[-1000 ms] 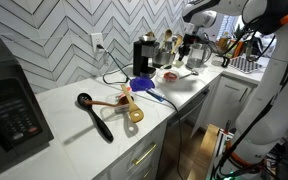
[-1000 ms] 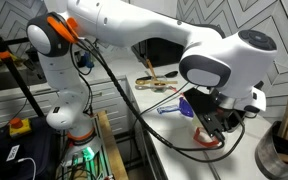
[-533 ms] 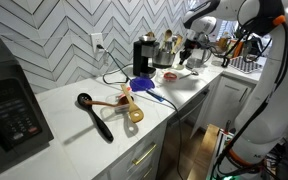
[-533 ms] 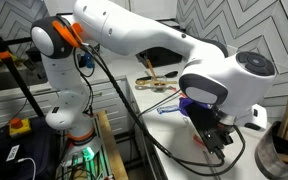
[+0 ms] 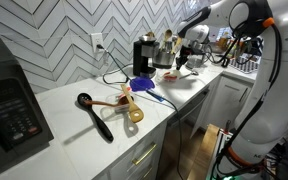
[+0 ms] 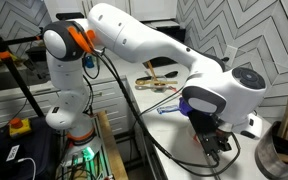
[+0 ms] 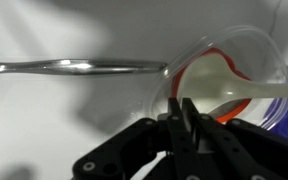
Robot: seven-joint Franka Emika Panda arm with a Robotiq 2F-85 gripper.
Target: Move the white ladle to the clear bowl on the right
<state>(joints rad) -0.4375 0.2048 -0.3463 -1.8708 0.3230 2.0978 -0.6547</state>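
Hand [image 7: 184,104] nearly shut beside the ladle [image 7: 252,93], whose cup sits inside the bowl [image 7: 269,50] on the tabletop [image 7: 64,120].

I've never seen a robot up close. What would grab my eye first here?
The big white arm with its orange joint, bending low in an exterior view. In the wrist view its fingers pinch together over a clear bowl, with the white ladle reaching into it. Elsewhere on the white counter lie a black ladle and a blue utensil.
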